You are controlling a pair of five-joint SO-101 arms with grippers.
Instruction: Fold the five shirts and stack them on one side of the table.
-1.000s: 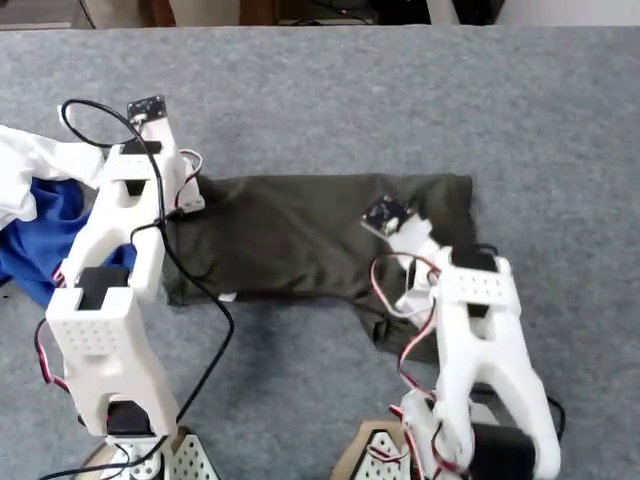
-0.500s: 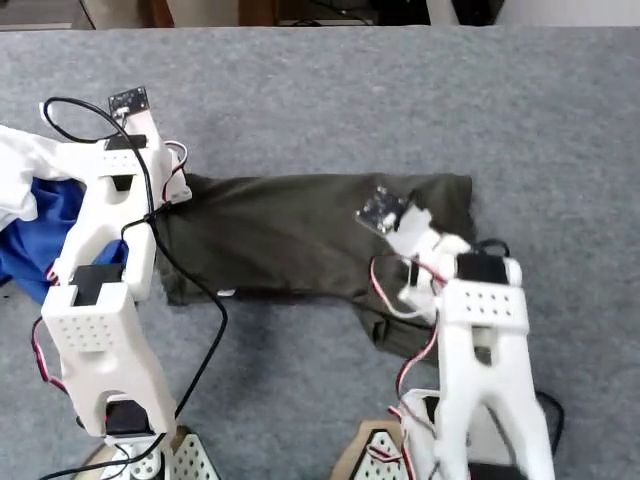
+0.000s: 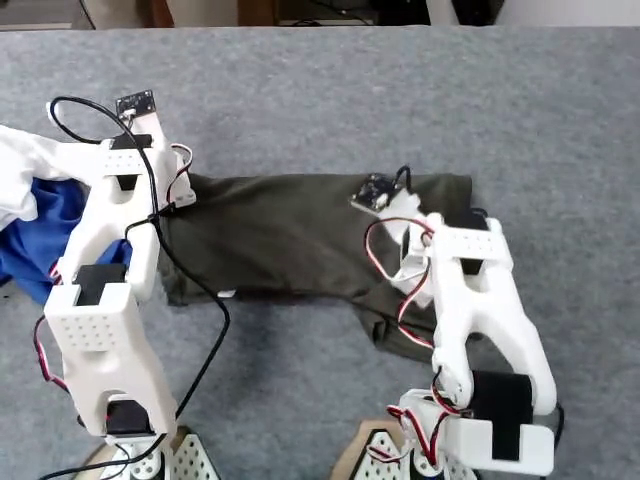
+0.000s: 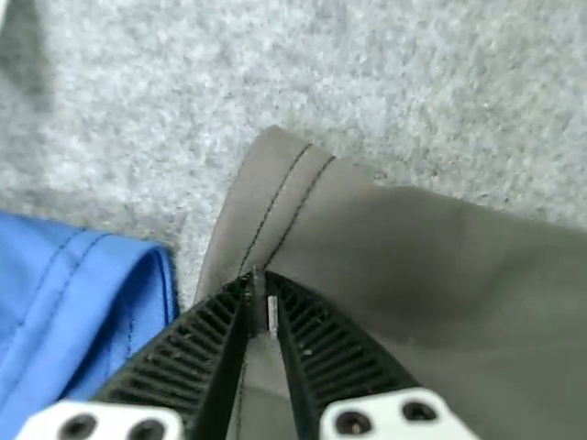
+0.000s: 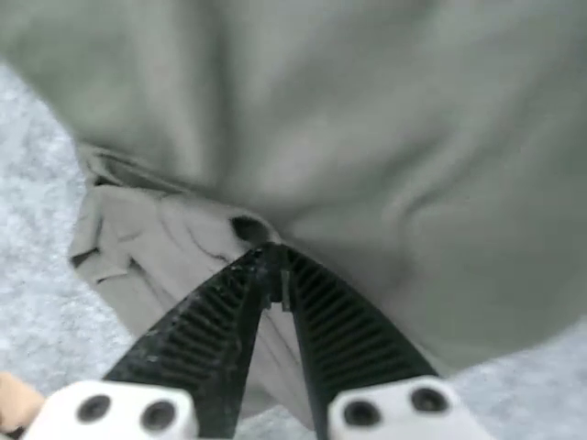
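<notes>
The green shirt [image 3: 290, 230] is lying across the middle of the counter [image 3: 420, 90], with the left tool [image 4: 260, 298] clamping its hem toward the left edge and the right tool [image 5: 275, 266] clamping cloth nearer the right edge. I judge that a fold is beginning, which is asking both tools to lift together. The far edge is offering open room, while a blue shirt [image 3: 30, 240] is crowding the left edge.

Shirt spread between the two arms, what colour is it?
The shirt is plain dark olive green; the high view shows it best.
</notes>
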